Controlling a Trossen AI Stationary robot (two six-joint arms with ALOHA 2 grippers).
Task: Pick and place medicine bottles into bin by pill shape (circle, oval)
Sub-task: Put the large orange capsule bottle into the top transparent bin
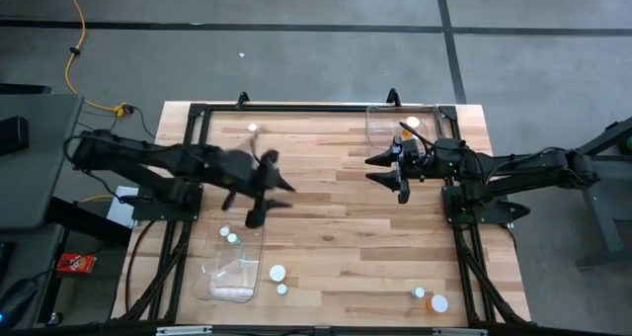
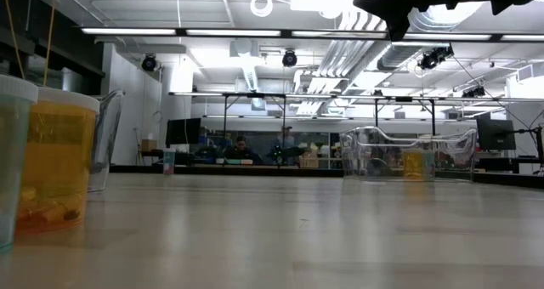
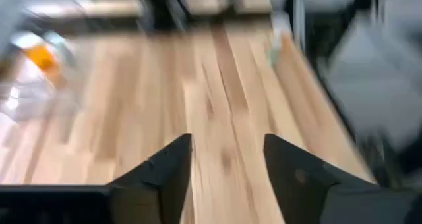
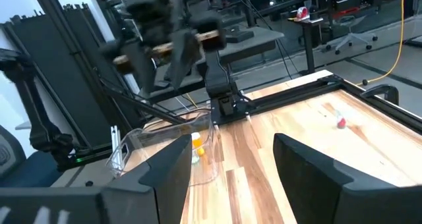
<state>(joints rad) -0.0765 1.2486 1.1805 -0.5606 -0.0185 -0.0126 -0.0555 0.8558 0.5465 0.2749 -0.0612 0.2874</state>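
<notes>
On the wooden table (image 1: pixel 336 227), tiny white-capped medicine bottles (image 1: pixel 276 273), left end effector (image 1: pixel 265 191) apart, right end effector (image 1: pixel 387 174) apart.

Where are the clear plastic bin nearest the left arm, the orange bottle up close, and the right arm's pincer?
clear plastic bin (image 1: pixel 235 277): high view, bare floor.
orange bottle with white cap (image 2: pixel 58 161): low view, amber body.
right pincer (image 1: pixel 392 173): high view, between fingertips.

The left gripper (image 1: pixel 259 190) is a dark smear mid-frame overhead; pill shapes inside the bottles (image 1: pixel 276 273) are too small to tell.
</notes>
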